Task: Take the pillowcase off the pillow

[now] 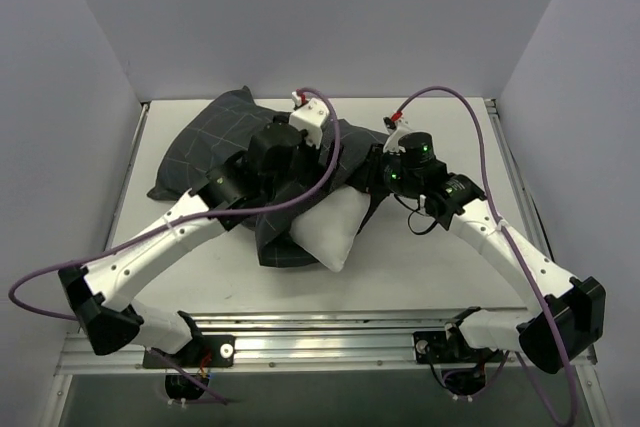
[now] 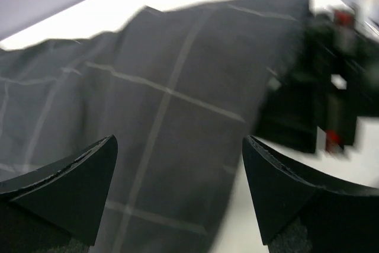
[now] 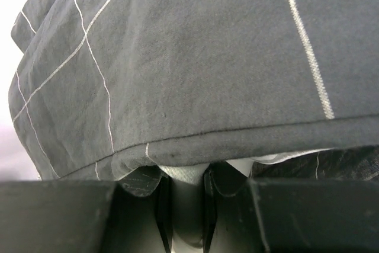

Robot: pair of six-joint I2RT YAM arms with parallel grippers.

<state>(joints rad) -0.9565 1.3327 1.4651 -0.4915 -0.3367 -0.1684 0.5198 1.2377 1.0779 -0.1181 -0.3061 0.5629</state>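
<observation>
The dark checked pillowcase [image 1: 215, 142] lies bunched at the middle-left of the table, covering most of the white pillow [image 1: 332, 229], whose near corner sticks out. My left gripper [image 1: 325, 139] hovers over the pillowcase [image 2: 166, 87], open and empty [image 2: 177, 146]. My right gripper [image 1: 372, 175] is at the cover's right edge. In the right wrist view it [image 3: 188, 176] is shut on a fold of pale pillow cloth [image 3: 185, 173] just under the pillowcase hem [image 3: 207, 57].
The white table [image 1: 430, 257] has a metal rail along its near edge [image 1: 330, 332]. Grey walls close in the left, back and right. The right arm's wrist [image 2: 331, 105] shows close by in the left wrist view. Purple cables [image 1: 470, 112] loop above both arms.
</observation>
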